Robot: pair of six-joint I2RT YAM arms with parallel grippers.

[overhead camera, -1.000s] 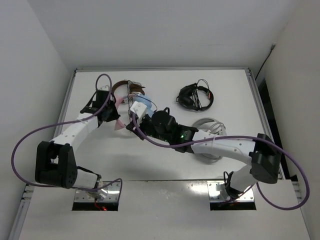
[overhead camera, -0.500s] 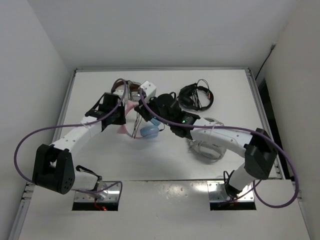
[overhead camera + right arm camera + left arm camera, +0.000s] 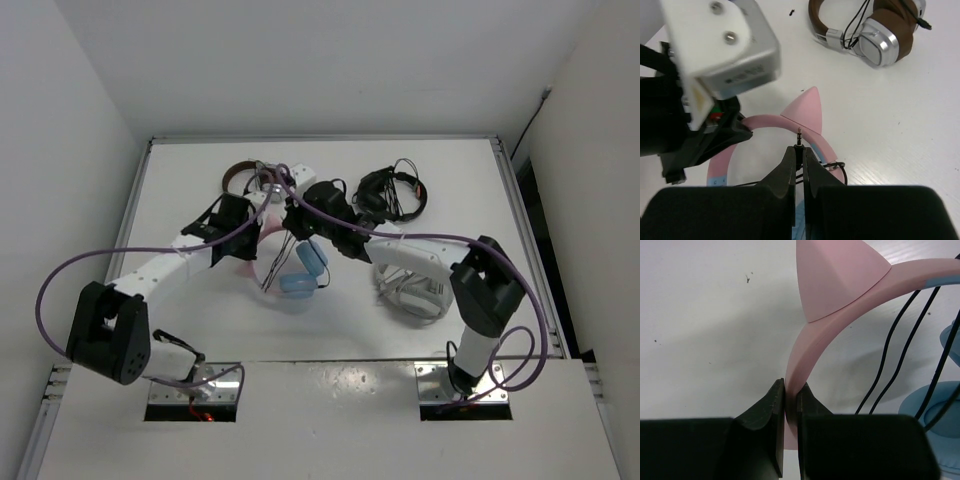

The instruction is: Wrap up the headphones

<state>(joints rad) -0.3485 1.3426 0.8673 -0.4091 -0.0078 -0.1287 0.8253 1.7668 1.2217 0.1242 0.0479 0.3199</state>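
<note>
Clamping headphones band: left gripper | right gripper pinches cable plug

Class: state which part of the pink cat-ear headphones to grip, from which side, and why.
The headband below the cat ear, approached from the left with one finger inside the arc and one outside, as the left end effector has it: a thin, stiff strip; the earcups look too wide.

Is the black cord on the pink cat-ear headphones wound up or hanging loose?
Wound up. The cable runs in several turns around the headband, its plug pinched in the right gripper.
</note>
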